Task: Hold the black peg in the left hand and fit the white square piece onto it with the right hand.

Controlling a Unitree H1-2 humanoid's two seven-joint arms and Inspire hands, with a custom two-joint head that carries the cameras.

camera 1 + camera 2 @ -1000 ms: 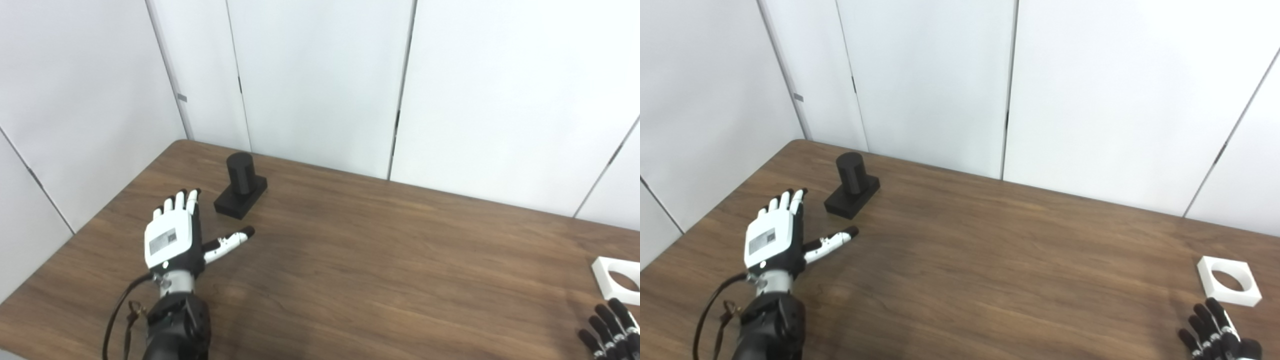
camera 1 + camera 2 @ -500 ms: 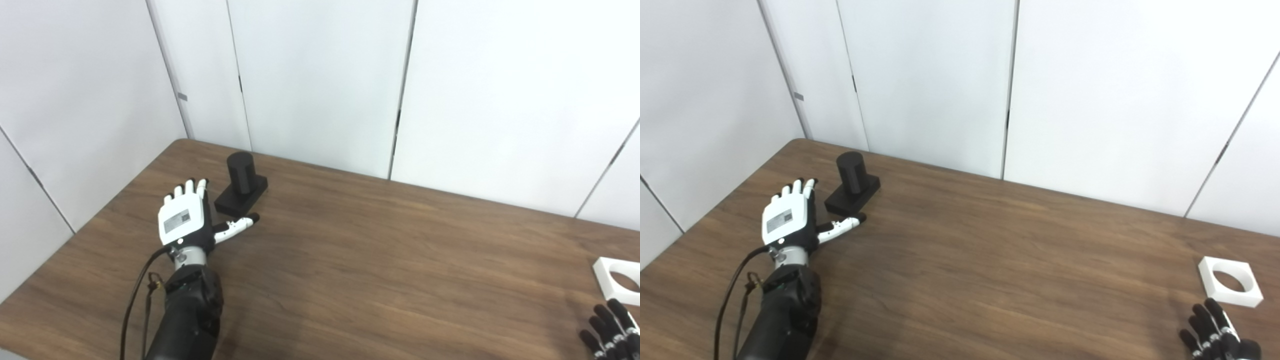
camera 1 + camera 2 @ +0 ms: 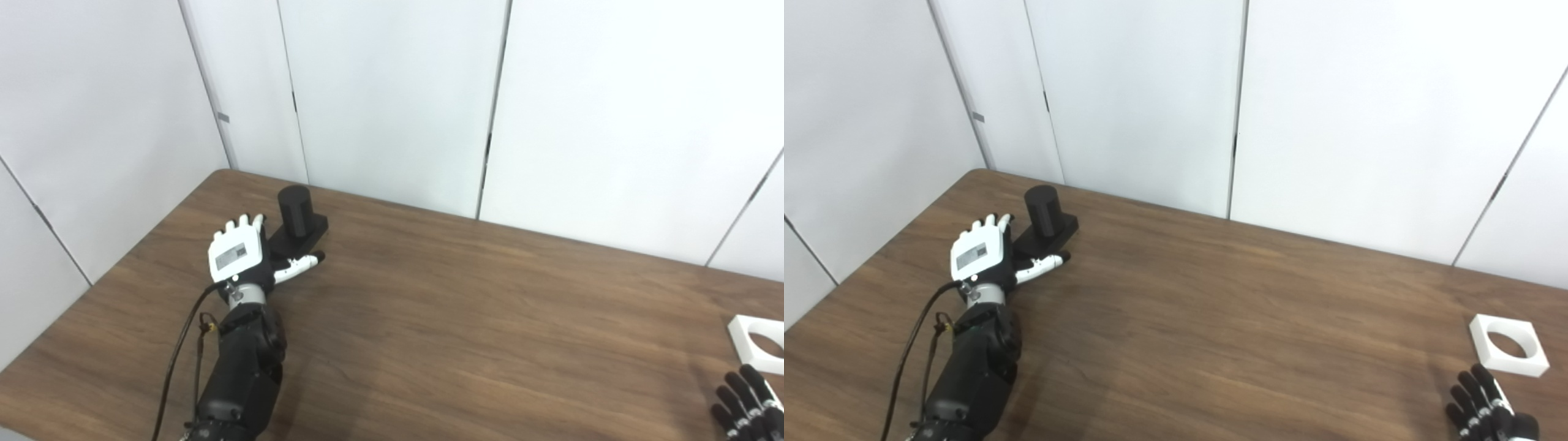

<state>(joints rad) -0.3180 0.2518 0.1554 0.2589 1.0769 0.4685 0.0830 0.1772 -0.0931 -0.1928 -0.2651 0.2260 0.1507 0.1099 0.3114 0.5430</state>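
The black peg [image 3: 295,208], a round post on a flat black base, stands upright near the table's far left corner. My left hand [image 3: 240,257] is open, back facing up, right at the near left side of the base, with the thumb stretched out along the base's front edge. It holds nothing. The white square piece [image 3: 1508,345], with a round hole, lies flat at the table's far right. My right hand [image 3: 1482,410] is open and empty just in front of it, only its black fingers showing at the bottom edge.
The brown wooden table [image 3: 465,318] is bounded by white wall panels [image 3: 392,92] behind and to the left. A black cable [image 3: 184,343] hangs along my left forearm.
My left hand has moved forward and to the right, from well short of the peg to right beside its base. The right hand has barely moved.
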